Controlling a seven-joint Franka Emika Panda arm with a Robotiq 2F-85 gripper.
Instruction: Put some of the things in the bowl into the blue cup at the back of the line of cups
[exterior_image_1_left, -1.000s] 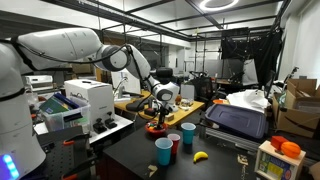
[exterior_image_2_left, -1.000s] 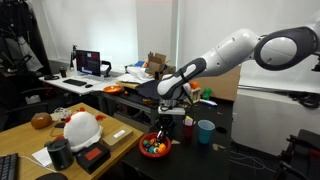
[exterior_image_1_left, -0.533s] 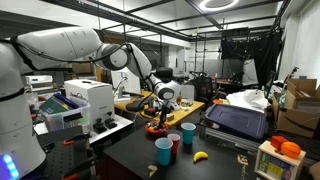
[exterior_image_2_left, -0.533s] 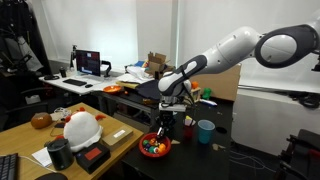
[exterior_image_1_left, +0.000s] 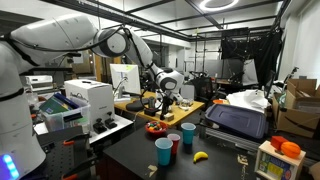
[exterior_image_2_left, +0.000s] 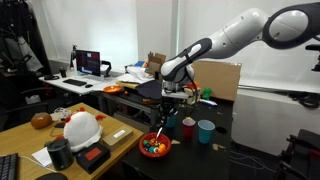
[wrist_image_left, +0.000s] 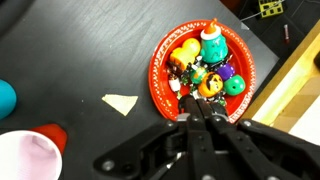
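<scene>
Raised off the bowl (exterior_image_1_left: 157, 130) since a second ago, the gripper (exterior_image_1_left: 163, 105) hangs above it in an exterior view, with the blue cup (exterior_image_1_left: 188, 132) just beside the bowl. In an exterior view (exterior_image_2_left: 166, 116) it likewise clears the bowl. Wrist view: jaws together above the things (wrist_image_left: 200, 70). Whether anything is caught cannot be told, and delivery is judged outstanding.

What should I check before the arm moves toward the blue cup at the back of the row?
1. End effector shut: ok, the jaws are together in the wrist view.
2. A piece held between the jaws: cannot tell.
3. End effector above the bowl, not inside it: ok.
4. Things left in the bowl: ok, several coloured pieces.
5. Blue cup upright, mouth open: ok.
</scene>
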